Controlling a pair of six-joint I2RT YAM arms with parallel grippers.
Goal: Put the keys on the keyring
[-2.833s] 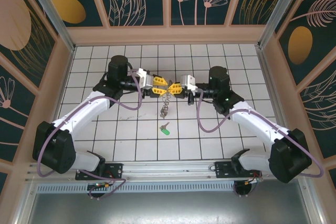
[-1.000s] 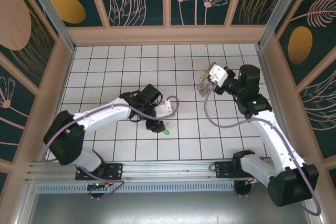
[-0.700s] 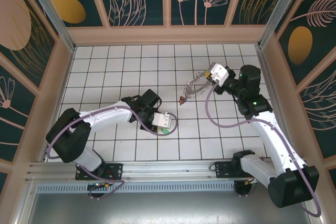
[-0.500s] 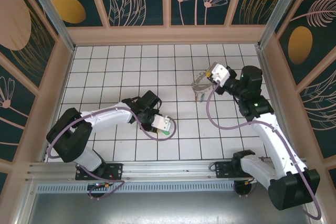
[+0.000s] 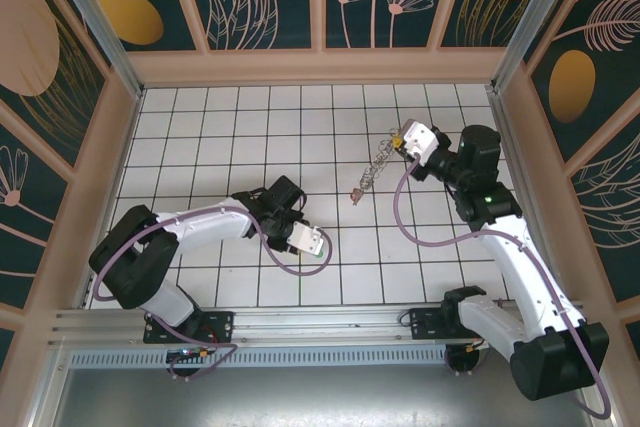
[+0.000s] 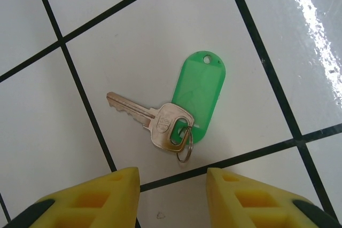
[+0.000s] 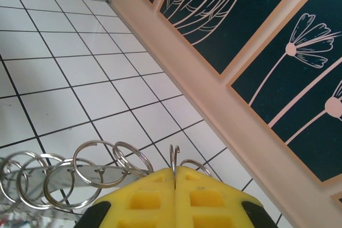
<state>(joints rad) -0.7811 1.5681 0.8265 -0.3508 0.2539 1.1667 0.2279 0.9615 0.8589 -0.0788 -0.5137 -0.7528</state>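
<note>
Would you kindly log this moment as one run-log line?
left hand: open over silver metal key with green plastic tag | right hand: shut on silvery metal keyring chain

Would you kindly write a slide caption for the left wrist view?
Left gripper, jaws apart, hovers over the green-tagged key lying flat on the white tiled table.

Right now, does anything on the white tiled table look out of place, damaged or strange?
Nothing looks damaged or spilled. One thing stands out: the silvery chain of linked metal rings hangs loose from the shut right gripper, while the green-tagged metal key lies flat on a tile, apart from it.
</note>
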